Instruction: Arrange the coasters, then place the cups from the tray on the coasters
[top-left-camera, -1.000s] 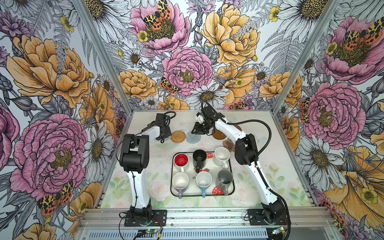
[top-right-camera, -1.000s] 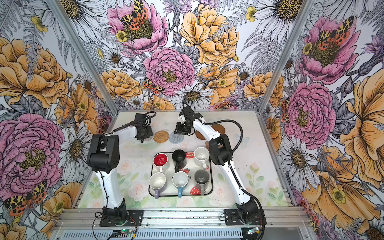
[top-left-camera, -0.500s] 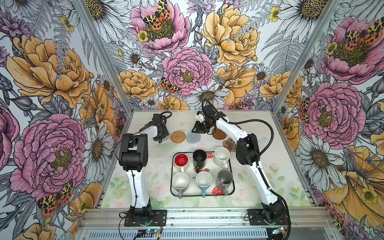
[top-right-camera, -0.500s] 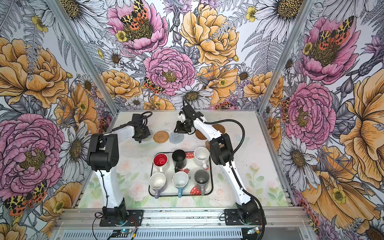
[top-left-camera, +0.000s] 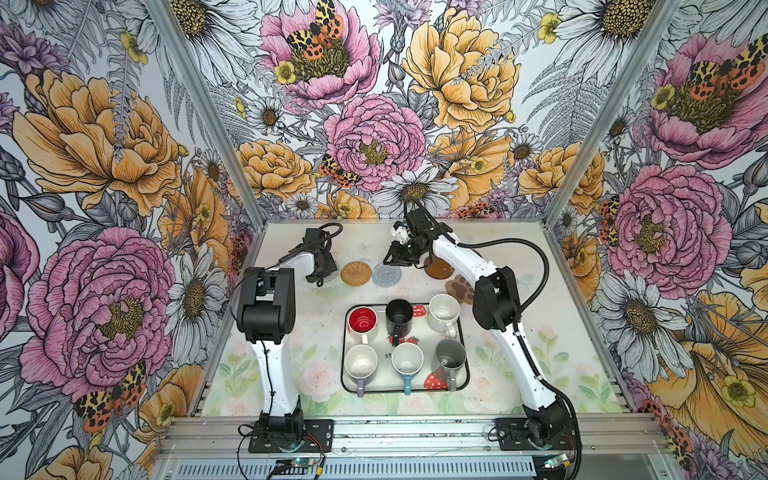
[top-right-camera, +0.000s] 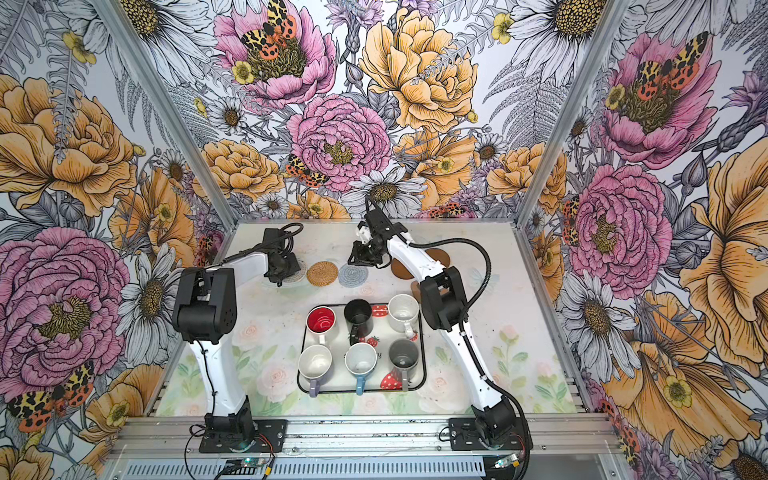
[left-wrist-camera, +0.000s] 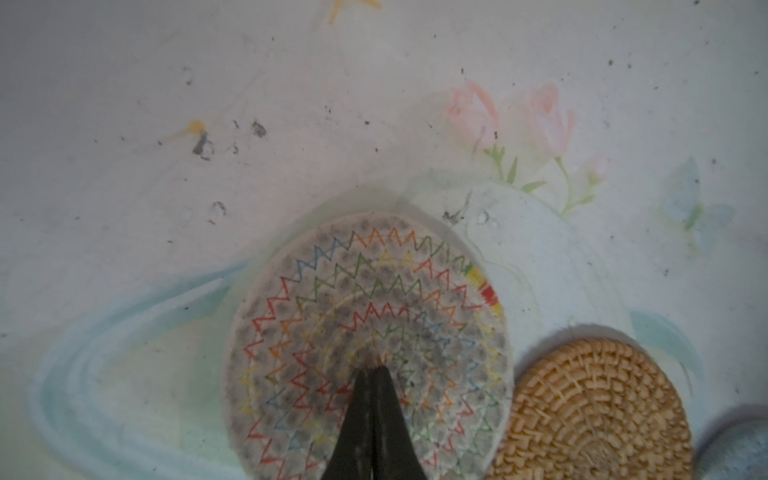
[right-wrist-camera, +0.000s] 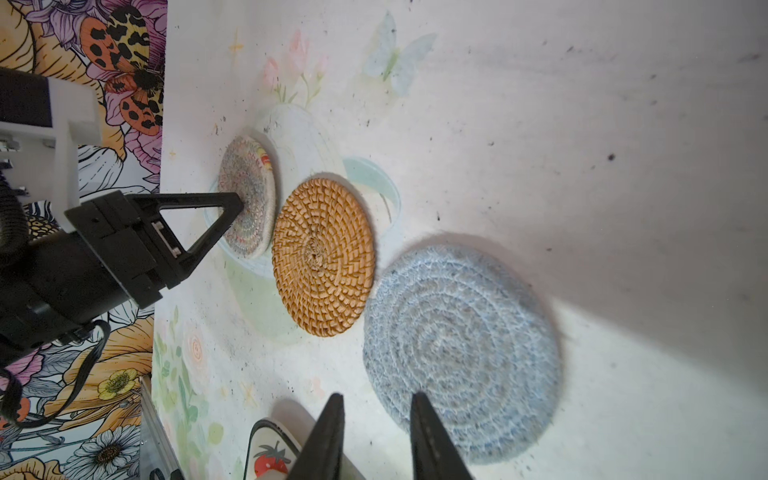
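The left gripper (left-wrist-camera: 372, 369), shut, is set on the far-left stitched coaster (left-wrist-camera: 374, 291), shown clearly only in wrist views. The right gripper (right-wrist-camera: 376, 401), part-open and empty, is held near the grey spiral coaster (right-wrist-camera: 461, 353).

On the tabletop (top-left-camera: 540, 332), the tray (top-left-camera: 384, 384) sits at lower centre in both top views and holds the cups (top-left-camera: 407, 359) in two rows of three. Above it, in a row from the left, lie the stitched coaster (right-wrist-camera: 251, 174), rattan coaster (top-left-camera: 356, 273), spiral coaster (top-left-camera: 386, 274) and disc coaster (top-left-camera: 439, 270). The paw coaster (top-left-camera: 459, 286) lies just off the tray's upper right corner.
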